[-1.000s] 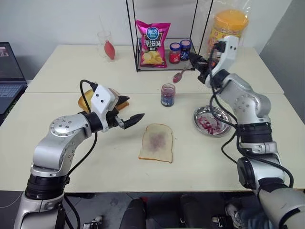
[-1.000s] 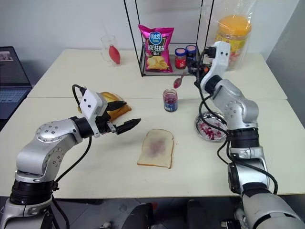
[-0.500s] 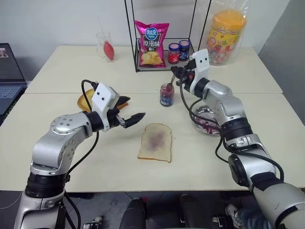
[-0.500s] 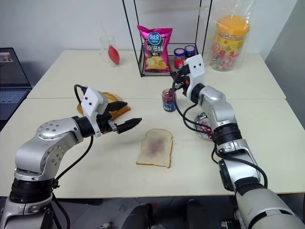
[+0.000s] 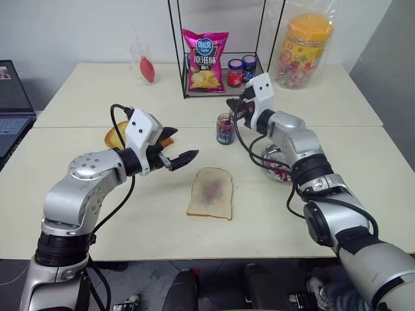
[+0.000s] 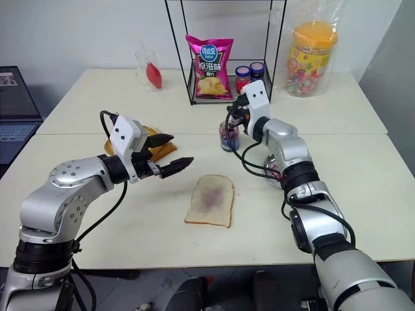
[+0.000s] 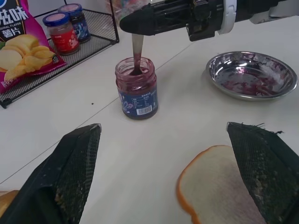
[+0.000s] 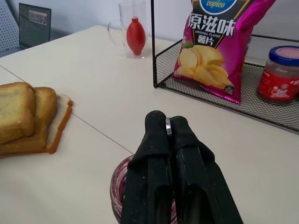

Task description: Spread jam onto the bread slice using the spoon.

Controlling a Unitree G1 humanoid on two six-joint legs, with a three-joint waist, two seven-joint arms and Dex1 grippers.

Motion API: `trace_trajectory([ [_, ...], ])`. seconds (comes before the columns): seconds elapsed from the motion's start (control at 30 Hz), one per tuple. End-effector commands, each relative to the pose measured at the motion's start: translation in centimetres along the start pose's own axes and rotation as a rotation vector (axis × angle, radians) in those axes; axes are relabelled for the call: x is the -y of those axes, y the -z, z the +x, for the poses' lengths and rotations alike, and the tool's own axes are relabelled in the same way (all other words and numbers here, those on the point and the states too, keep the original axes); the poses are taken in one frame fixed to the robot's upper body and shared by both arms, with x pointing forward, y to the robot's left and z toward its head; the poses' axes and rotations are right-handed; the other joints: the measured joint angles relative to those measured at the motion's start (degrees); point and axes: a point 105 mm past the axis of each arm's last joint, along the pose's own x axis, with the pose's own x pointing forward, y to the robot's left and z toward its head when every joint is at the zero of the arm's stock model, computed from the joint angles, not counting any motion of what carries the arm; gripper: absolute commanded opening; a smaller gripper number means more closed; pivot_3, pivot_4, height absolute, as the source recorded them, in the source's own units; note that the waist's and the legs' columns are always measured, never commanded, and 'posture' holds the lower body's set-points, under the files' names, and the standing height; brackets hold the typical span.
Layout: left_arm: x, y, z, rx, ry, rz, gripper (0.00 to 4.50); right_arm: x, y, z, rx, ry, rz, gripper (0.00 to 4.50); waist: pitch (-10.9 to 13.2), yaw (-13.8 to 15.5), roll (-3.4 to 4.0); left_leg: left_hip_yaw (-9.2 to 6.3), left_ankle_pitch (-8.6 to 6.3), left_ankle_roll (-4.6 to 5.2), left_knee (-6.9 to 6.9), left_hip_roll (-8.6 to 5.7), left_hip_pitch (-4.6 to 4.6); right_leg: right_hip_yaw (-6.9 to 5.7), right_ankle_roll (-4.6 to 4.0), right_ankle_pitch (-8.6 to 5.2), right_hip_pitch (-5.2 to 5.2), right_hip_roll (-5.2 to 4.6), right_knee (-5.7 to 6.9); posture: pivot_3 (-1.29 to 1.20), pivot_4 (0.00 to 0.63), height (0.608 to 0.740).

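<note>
Right end effector point(image 7: 125, 22) lowered metal spoon point(image 7: 136, 53) into glossy jam point(image 7: 136, 77).

Bright, even indoor light with soft shadows on the pale table point(image 5: 324, 214), mild glare on the metal dish point(image 7: 252, 74), and slightly soft focus up close.
</note>
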Motion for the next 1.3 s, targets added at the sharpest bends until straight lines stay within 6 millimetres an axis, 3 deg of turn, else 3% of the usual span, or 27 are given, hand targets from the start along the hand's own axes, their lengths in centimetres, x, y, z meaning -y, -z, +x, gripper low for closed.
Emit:
trace_trajectory([
  [0.03, -0.1, -1.1, -0.1, 0.030, -0.009, 0.045, 4.50, -0.2, -1.5, 0.4, 0.019, -0.005, 0.001, 0.06, 0.00, 0.00, 0.00, -0.01, 0.00, 0.00, 0.00, 0.00, 0.00, 0.00, 0.00, 0.00, 0.00, 0.00, 0.00, 0.00, 0.150, 0.740],
  [0.3, -0.3, -0.9, -0.1, 0.034, -0.021, 0.041, 4.50, -0.1, -1.4, 0.4, 0.011, 0.000, 0.223, 0.06, 0.00, 0.00, 0.00, -0.01, 0.00, 0.00, 0.01, 0.00, 0.00, 0.00, 0.00, 0.00, 0.00, 0.00, 0.01, 0.00, 0.150, 0.740],
  [0.53, -0.4, -0.6, 0.0, 0.035, -0.020, 0.043, 4.50, 0.4, -2.7, 0.2, 0.046, -0.001, 0.413, 0.06, 0.00, 0.01, 0.00, 0.00, 0.00, 0.00, 0.00, 0.00, 0.00, 0.00, -0.01, 0.00, 0.00, 0.00, 0.01, 0.00, 0.150, 0.740],
  [1.3, -0.9, -0.3, 0.2, 0.041, -0.024, 0.055, 4.50, 2.2, -4.3, -0.7, 0.112, 0.052, 0.500, 0.06, 0.00, -0.05, 0.00, 0.00, 0.00, 0.00, 0.00, 0.00, 0.00, 0.00, 0.00, 0.00, 0.00, 0.01, 0.01, 0.00, 0.150, 0.740],
])
